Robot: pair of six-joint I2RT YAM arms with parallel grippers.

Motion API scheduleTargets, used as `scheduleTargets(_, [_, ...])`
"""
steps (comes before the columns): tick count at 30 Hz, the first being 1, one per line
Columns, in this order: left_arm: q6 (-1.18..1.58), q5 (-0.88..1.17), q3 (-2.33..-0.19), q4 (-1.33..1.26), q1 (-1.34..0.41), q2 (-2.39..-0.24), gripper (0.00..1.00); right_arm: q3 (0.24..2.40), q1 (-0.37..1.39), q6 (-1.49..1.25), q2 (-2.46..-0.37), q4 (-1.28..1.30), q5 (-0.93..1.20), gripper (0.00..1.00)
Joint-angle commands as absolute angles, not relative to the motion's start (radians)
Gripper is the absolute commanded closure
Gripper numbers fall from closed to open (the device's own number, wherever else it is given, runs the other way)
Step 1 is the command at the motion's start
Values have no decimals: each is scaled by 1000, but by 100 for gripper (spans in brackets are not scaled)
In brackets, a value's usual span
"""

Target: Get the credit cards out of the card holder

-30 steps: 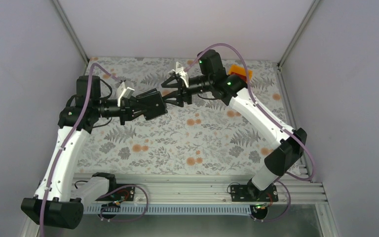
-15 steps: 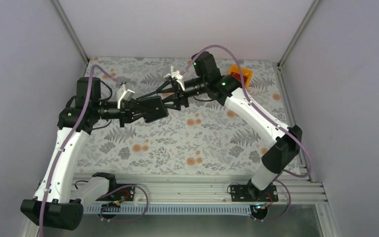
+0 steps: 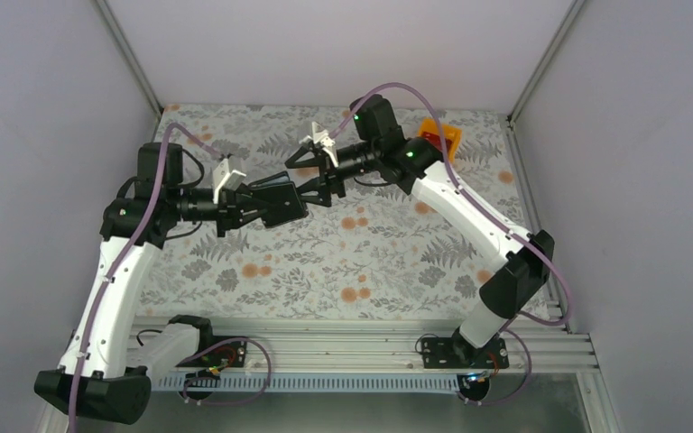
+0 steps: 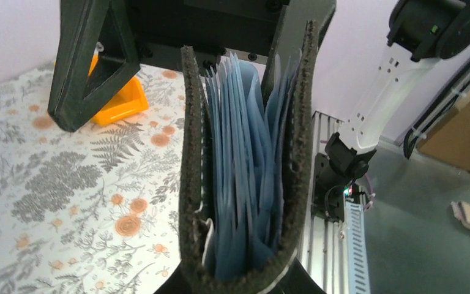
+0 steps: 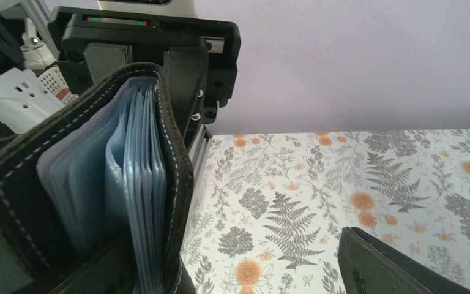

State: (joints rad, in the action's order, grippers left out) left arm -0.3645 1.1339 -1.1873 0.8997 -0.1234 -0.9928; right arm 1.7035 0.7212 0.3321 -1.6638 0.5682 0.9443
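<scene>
From above, we saw the left gripper (image 3: 257, 207) clamped on the wallet (image 3: 281, 200), holding it off the table (image 3: 379, 262). The wallet's open edge faced the right gripper (image 3: 303, 177), whose jaws stood apart just at that edge.

In the left wrist view, blue-grey sleeves (image 4: 245, 159) fanned between the covers, and we could make out no card among them.

In the right wrist view, the wallet sat beside one finger, with the other well clear.

We judged that the pulling was already done. Next, the jaws must close on the wallet itself.
</scene>
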Motion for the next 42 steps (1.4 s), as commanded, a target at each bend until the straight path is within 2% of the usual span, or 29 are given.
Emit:
scheduleTargets(1, [-531, 1180, -1272, 921, -145, -993, 98, 1719, 787, 320, -1626, 610, 1004, 18])
scheduleTargets(5, [-539, 1163, -1297, 926, -151, -1002, 98, 1701, 794, 337, -1599, 614, 1022, 22])
scheduleTargets(7, [-534, 1168, -1301, 924, -152, -1006, 98, 1698, 796, 346, -1589, 619, 1036, 28])
scheduleTargets(13, [-520, 1177, -1300, 914, -153, -1012, 98, 1697, 799, 357, -1580, 637, 1047, 64])
scheduleTargets(14, [-515, 1178, -1300, 912, -153, -1013, 98, 1696, 799, 362, -1580, 643, 1047, 74])
scheduleTargets(17, [-505, 1178, -1299, 907, -153, -1018, 98, 1685, 799, 380, -1568, 651, 1053, 95])
scheduleTargets(21, [-445, 1214, -1302, 878, -154, -1031, 97, 1606, 797, 309, -1531, 545, 1052, 96])
scheduleTargets(22, [-426, 1216, -1307, 869, -154, -1037, 92, 1595, 797, 281, -1527, 517, 1034, 96])
scheduleTargets(23, [-398, 1208, -1312, 846, -152, -1041, 79, 1591, 795, 247, -1529, 491, 999, 96])
scheduleTargets(25, [-354, 1164, -1328, 821, -148, -1049, 45, 1598, 790, 185, -1535, 471, 907, 96])
scheduleTargets(29, [-279, 1048, -1354, 770, -139, -1049, 4, 1590, 775, 73, -1516, 410, 785, 96])
scheduleTargets(30, [-256, 1020, -1352, 756, -136, -1046, 0, 1588, 775, 41, -1512, 392, 760, 96])
scheduleTargets(37, [-164, 957, -1314, 700, -117, -1052, 0, 1655, 799, -268, -1531, 367, 342, 96])
scheduleTargets(42, [-94, 819, -1322, 662, -110, -1075, 0, 1708, 843, -342, -1566, 420, 99, 96])
